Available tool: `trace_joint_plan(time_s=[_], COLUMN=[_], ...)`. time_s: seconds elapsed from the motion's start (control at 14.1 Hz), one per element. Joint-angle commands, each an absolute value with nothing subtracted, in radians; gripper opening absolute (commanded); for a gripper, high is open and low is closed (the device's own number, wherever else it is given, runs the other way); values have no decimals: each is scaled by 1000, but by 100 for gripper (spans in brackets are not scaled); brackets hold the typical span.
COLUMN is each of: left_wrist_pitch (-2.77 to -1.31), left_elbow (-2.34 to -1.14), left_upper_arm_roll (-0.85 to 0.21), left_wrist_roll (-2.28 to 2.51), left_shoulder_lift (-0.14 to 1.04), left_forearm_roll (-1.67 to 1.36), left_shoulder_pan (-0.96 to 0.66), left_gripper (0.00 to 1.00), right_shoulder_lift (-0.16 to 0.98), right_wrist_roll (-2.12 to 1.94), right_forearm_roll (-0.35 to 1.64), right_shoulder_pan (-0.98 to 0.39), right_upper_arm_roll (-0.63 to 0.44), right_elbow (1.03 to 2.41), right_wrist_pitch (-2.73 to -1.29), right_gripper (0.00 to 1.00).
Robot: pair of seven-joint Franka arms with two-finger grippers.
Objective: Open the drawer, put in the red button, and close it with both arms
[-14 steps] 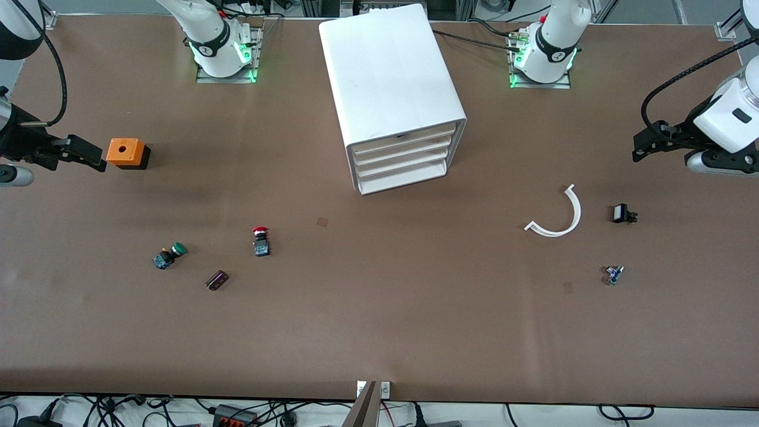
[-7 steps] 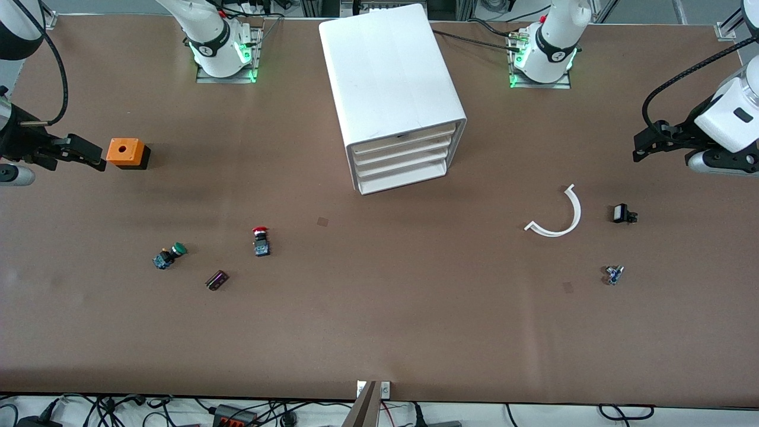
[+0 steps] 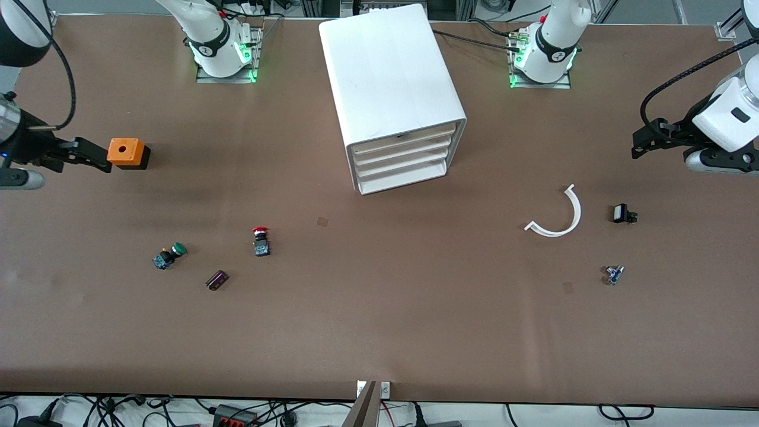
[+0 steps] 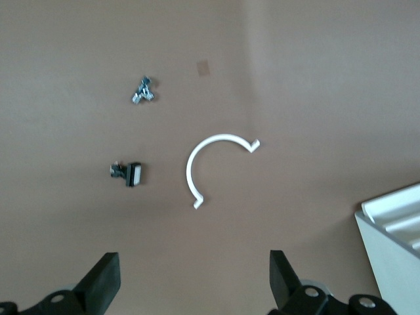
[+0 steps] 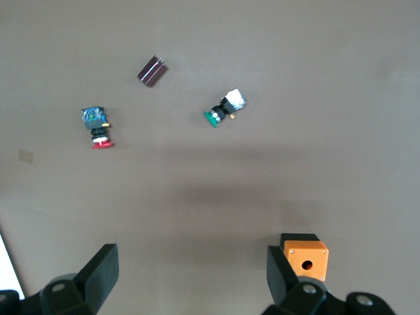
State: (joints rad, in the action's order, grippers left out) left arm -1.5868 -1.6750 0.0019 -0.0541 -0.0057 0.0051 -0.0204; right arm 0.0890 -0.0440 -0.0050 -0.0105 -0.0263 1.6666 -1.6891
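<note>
Both claws gape empty: right claw (image 3: 89, 155) beside the orange box (image 3: 126, 152), left claw (image 3: 652, 140) at the desk's (image 3: 379, 320) 3 o'clock edge. Drawer (image 3: 402, 159) is shut; red button (image 3: 260, 241) at its 8 o'clock. Risk: grabbing the similar green button (image 3: 169, 255).

— What's under the right gripper (image 5: 190, 275)?

— Its fingers (image 5: 98, 272) are spread wide above bare brown table (image 5: 262, 190). The orange box (image 5: 305, 256) sits right by one fingertip.

— And the red button (image 5: 97, 128)?

— On its side, well apart from the green button (image 5: 224, 110); a small dark block (image 5: 151, 71) lies between them, off to one side.
</note>
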Motion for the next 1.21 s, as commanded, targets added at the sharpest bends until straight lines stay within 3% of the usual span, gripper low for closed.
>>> trace_joint_plan(time_s=[0.0, 0.28, 0.5, 0.78, 0.99, 1.14], left_wrist_pitch=[-1476, -1220, -1210, -1420, -1641, -1764], left_elbow=[-1647, -1647, -1661, -1678, -1839, -1938], left_upper_arm_roll=[-3, -64, -63, -64, -77, -145], left_wrist_roll=[-60, -67, -80, -297, -525, -624], left_shoulder_lift=[8, 47, 153, 308, 324, 325], left_forearm_roll=[-9, -58, -295, -492, -766, -900], left_shoulder_pan=[-37, -37, -20, -21, -29, -29], left_gripper=[100, 100, 100, 100, 100, 100], right_shoulder_lift=[142, 233, 337, 507, 603, 655], right_wrist_roll=[-44, -44, -43, -41, -41, -41], right_forearm_roll=[-18, -14, -6, -3, -3, 8], right_shoulder_pan=[-55, -144, -205, -258, -287, -305], right_upper_arm_roll=[-25, -25, -25, -23, -23, -18], right_elbow=[1660, 1660, 1637, 1531, 1516, 1516], right_wrist_pitch=[-1697, -1779, -1873, -1913, -1998, -2061], right_gripper=[100, 100, 100, 100, 100, 100])
